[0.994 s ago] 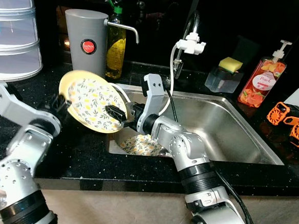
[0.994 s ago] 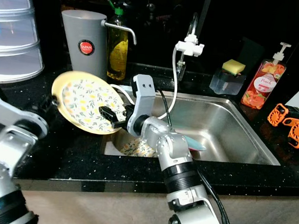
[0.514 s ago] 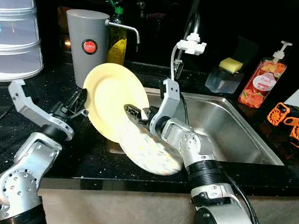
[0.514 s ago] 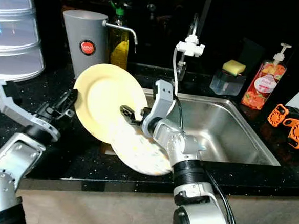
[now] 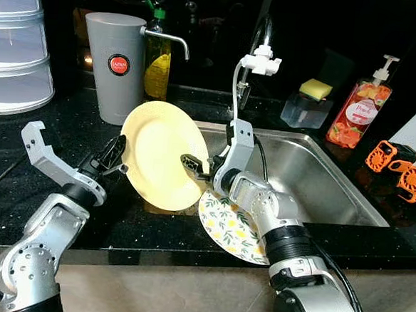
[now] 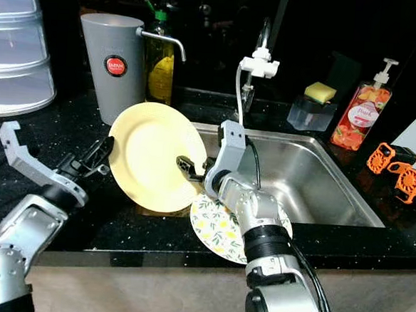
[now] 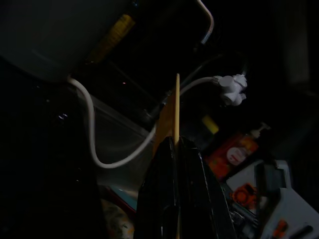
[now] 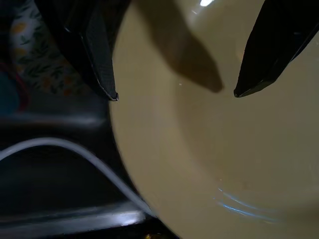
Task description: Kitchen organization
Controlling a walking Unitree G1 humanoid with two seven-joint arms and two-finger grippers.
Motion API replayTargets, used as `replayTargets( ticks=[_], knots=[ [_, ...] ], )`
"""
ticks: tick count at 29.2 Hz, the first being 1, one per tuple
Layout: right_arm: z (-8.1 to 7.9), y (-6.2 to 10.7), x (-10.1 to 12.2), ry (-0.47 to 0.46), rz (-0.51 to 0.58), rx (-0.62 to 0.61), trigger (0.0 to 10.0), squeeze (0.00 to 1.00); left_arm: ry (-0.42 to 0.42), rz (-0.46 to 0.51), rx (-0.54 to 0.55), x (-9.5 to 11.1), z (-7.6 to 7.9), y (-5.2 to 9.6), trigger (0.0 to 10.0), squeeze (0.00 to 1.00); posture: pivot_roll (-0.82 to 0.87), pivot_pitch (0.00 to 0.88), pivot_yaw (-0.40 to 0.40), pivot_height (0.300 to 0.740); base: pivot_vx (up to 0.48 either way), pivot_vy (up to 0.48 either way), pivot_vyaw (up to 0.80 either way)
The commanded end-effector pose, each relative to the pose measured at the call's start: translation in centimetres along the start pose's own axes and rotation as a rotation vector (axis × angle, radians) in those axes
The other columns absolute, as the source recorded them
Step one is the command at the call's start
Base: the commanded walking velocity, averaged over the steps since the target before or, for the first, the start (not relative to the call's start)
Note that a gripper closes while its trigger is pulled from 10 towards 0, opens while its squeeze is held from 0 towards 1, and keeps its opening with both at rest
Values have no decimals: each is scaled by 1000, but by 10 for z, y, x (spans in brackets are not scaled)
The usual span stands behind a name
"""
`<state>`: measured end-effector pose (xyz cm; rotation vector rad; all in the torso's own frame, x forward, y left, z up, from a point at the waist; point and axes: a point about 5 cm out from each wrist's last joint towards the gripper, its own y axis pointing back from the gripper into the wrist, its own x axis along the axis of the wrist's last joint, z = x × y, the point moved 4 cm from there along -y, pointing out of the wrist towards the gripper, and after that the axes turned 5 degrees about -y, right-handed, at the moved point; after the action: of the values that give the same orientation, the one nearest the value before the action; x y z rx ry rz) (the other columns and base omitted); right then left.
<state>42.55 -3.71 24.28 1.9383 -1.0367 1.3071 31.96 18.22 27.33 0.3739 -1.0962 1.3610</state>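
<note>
The left gripper [image 5: 116, 157] is pinched tight on the rim of a pale yellow plate [image 5: 164, 156], its two black fingers [image 7: 184, 189] pressed together with the plate's thin edge between them. It holds the plate up on edge, tilted, over the near left corner of the sink [image 5: 320, 179], with the plain yellow front facing the camera.

The right gripper [image 5: 194, 166] sits right at the lower right part of that same plate, fingers spread wide apart; from its wrist the two fingertips [image 8: 107, 84] hang just off the cream surface, with a shadow of one falling on it. I can't tell whether they touch it.

Just below the right arm a second plate [image 5: 236, 226], white with a yellow lemon and leaf pattern, leans out over the front edge of the sink and the black counter [image 5: 67, 125].

Behind, on the counter, stands a grey canister [image 5: 116, 64] with a red round label, and a bottle of yellow oil [image 5: 156, 56] beside it. A white hose [image 5: 236, 83] hangs from the tap [image 5: 259, 58]. Further right are a sponge [image 5: 314, 88] in a clear holder, a soap pump bottle [image 5: 357, 113] and two orange clips [image 5: 400, 166].
</note>
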Motion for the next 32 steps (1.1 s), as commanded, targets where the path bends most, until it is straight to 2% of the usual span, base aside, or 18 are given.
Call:
replayTargets(
  ticks=[1, 3, 5, 6, 8, 9, 11, 15, 16, 20, 22, 23, 25, 27, 28, 29, 30, 32],
  knots=[
    [6, 3, 9, 58, 47, -22, 10000, 0, -33, 4, 1, 3, 1, 2, 10000, 0, 158, 61, -126, 740, 0, 0, 0],
    [6, 4, 18, 88, 87, -16, 10000, 0, -36, 9, 3, 4, 0, 2, 10000, 0, 158, 61, -126, 740, 0, 0, 0],
    [-1, 9, 40, 123, 176, 35, 10000, 0, -46, 26, -1, 8, 1, 3, 10000, 0, 157, 64, -126, 740, 0, 0, 0],
    [-1, 9, 40, 123, 176, 35, 10000, 0, -46, 26, -1, 8, 1, 3, 10000, 0, 157, 64, -126, 740, 0, 0, 0],
    [-7, 15, 61, 137, 259, 75, 10000, 0, -67, 43, -4, 13, 1, 4, 10000, 0, 155, 66, -125, 740, 0, 0, 0],
    [0, 20, 74, 195, 291, 33, 10000, 0, -127, 65, 17, 21, -1, 4, 10000, 0, 156, 69, -124, 740, 0, 0, 0],
    [4, 21, 77, 220, 293, 11, 10000, 0, -149, 72, 27, 24, -1, 5, 10000, 0, 156, 69, -124, 740, 0, 0, 0],
    [26, 32, 84, 324, 272, -33, 10000, 0, -338, 70, 120, 34, -13, 9, 10000, 0, 164, 74, -125, 740, 0, 0, 0],
    [26, 32, 84, 324, 272, -33, 10000, 0, -338, 70, 120, 34, -13, 9, 10000, 0, 164, 74, -125, 740, 0, 0, 0],
    [57, 50, 81, 431, 193, -72, 10000, 0, -446, 91, 190, 44, -23, 16, 10000, 0, 161, 81, -124, 740, 0, 0, 0],
    [62, 54, 79, 443, 172, -66, 10000, 0, -467, 116, 200, 49, -22, 18, 10000, 0, 161, 81, -124, 740, 0, 0, 0],
    [70, 60, 76, 475, 144, -73, 10000, 0, -520, 153, 242, 55, -23, 22, 10000, 0, 162, 85, -123, 740, 0, 0, 0],
    [80, 66, 69, 512, 94, -76, 10000, 0, -534, 183, 359, 56, -35, 28, 10000, 0, 163, 87, -120, 740, 0, 0, 0],
    [83, 68, 65, 515, 75, -71, 10000, 0, -536, 194, 420, 55, -42, 31, 10000, 0, 159, 88, -119, 740, 0, 0, 0],
    [87, 70, 62, 494, 67, -67, 10000, 0, -523, 205, 493, 53, -50, 35, 10000, 0, 158, 89, -119, 740, 0, 0, 0],
    [87, 70, 62, 494, 67, -67, 10000, 0, -523, 205, 493, 53, -50, 35, 10000, 0, 158, 89, -119, 740, 0, 0, 0],
    [91, 71, 60, 434, 73, -69, 10000, 0, -467, 214, 617, 48, -64, 43, 10000, 0, 159, 90, -120, 740, 0, 0, 0],
    [92, 69, 58, 408, 77, -68, 10000, 0, -422, 224, 729, 46, -76, 51, 10000, 0, 160, 91, -121, 740, 0, 0, 0]
  ],
)
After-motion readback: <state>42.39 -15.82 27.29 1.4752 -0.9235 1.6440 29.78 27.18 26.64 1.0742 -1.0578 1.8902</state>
